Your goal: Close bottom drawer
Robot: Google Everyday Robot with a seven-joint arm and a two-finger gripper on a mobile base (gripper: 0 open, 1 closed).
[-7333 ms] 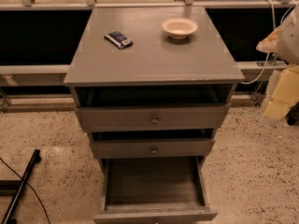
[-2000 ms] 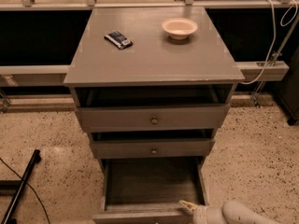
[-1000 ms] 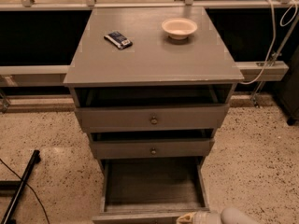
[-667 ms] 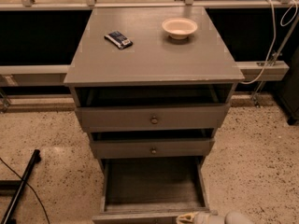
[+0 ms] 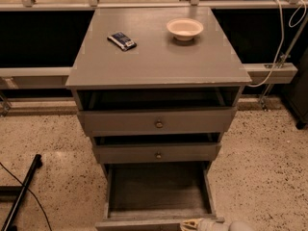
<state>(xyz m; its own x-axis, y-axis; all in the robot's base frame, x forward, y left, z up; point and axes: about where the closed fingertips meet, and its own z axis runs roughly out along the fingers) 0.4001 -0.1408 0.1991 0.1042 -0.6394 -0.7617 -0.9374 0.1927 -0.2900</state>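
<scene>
The bottom drawer [image 5: 158, 189] of the grey cabinet is pulled far out, its dark plank floor showing. Its front rail lies along the lower edge of the view and its knob is out of view. My gripper [image 5: 191, 224] is at the bottom of the view, its pale tip at the right part of the drawer's front rail, with the white arm behind it at the lower right.
The middle drawer [image 5: 157, 153] and the top drawer [image 5: 158, 121] stand slightly out, each with a brass knob. On the cabinet top [image 5: 159, 57] lie a small dark packet [image 5: 121, 40] and a cream bowl [image 5: 185, 28]. A black pole [image 5: 21, 194] lies on the speckled floor at left.
The arm came in from the right edge and went down to the drawer's front rail. Over the last second it has slid a little left. The drawer stays open.
</scene>
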